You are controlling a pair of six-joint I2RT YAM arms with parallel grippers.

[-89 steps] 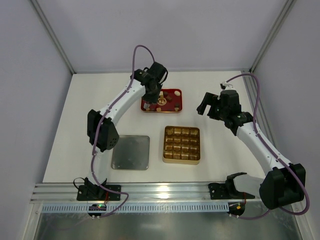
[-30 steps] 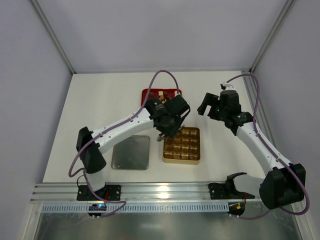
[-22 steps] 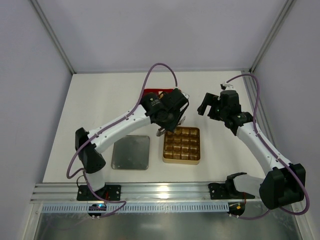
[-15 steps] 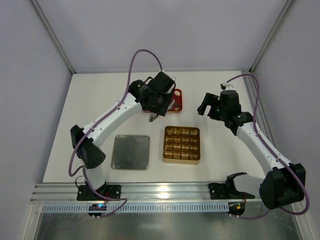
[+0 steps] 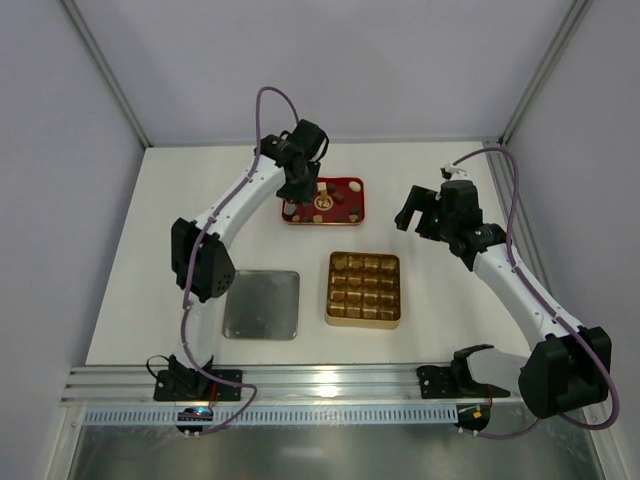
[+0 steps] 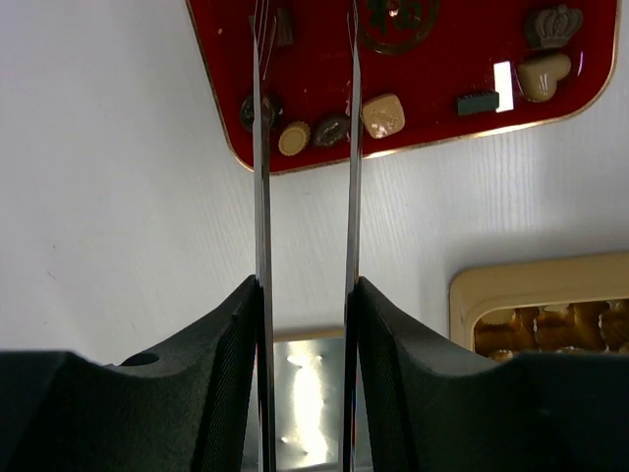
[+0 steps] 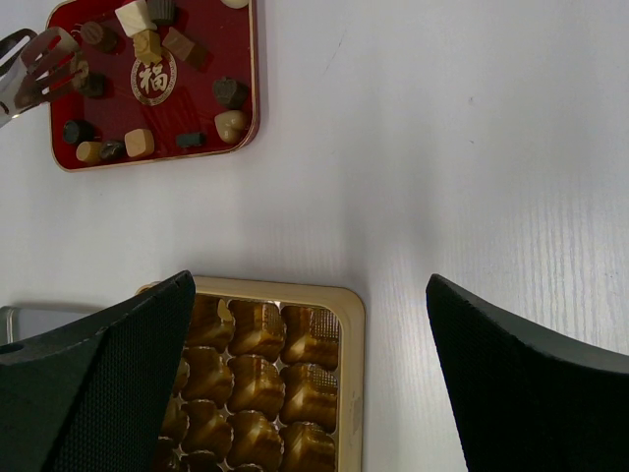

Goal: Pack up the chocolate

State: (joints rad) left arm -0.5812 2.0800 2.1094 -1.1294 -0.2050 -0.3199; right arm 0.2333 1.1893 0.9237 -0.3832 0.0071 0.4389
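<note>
Several small chocolates (image 6: 383, 115), dark, light brown and white, lie in the red tray (image 5: 347, 207); they also show in the right wrist view (image 7: 139, 143). My left gripper (image 5: 296, 188) (image 6: 305, 285) is shut on thin metal tongs (image 6: 258, 177), whose tips (image 7: 34, 61) hang over the tray's left end beside a dark round piece (image 6: 250, 110). The tongs' blades stand apart with nothing between them. The gold compartment tray (image 5: 363, 289) (image 7: 352, 324) lies in the middle. My right gripper (image 5: 414, 214) (image 7: 310, 295) is wide open and empty, above the table by that tray's far right corner.
A flat silver tray (image 5: 262, 304) (image 6: 305, 393) lies left of the gold tray (image 6: 511, 285). The red tray (image 6: 432, 69) (image 7: 201, 98) sits at the back of the white table. Walls close in the back and sides.
My left arm was over the gold tray's far left corner a second ago. It has swung back to the red tray's left end, still holding the tongs. The right arm has not moved.
</note>
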